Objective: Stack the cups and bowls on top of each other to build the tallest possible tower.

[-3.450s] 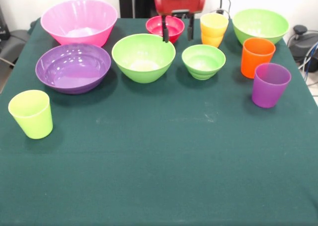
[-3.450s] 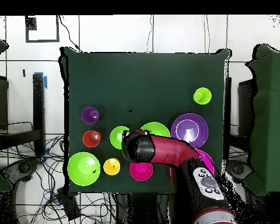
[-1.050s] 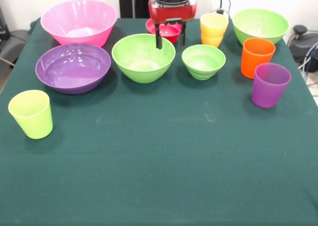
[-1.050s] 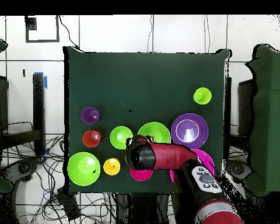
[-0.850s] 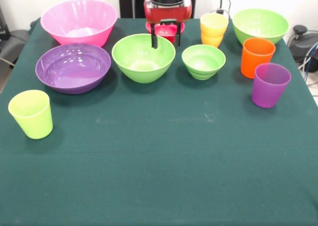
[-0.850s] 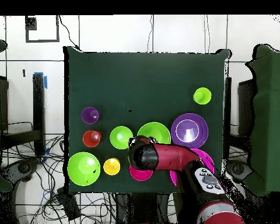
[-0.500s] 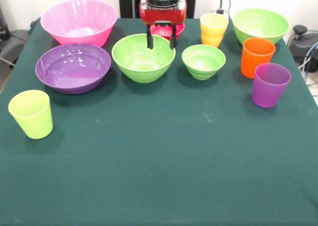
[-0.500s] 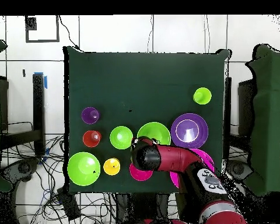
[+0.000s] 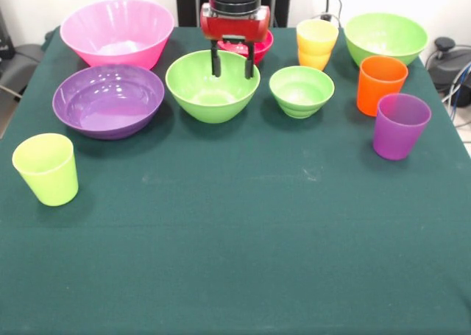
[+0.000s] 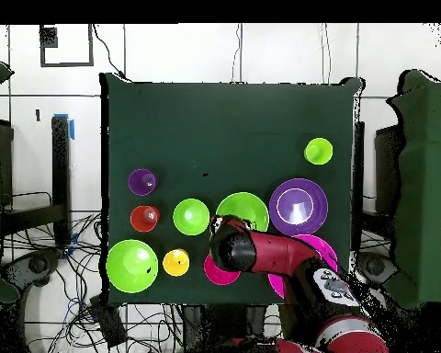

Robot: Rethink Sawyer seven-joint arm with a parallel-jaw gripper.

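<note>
A dark green surface [image 9: 243, 224] carries everything, nothing stacked; the pink bowl [image 9: 118, 32] and purple bowl [image 9: 108, 99] sit at one side; my pincer [image 9: 230, 61] hangs spread and empty over the middle green bowl [image 9: 212, 92]; the cups [image 9: 45, 168] stand apart at the edges.

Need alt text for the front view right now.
The open end effector hangs over the far rim of the middle lime green plastic bowl. Ten separate plastic bowls and cups stand unstacked on the dark green tablecloth.
</note>
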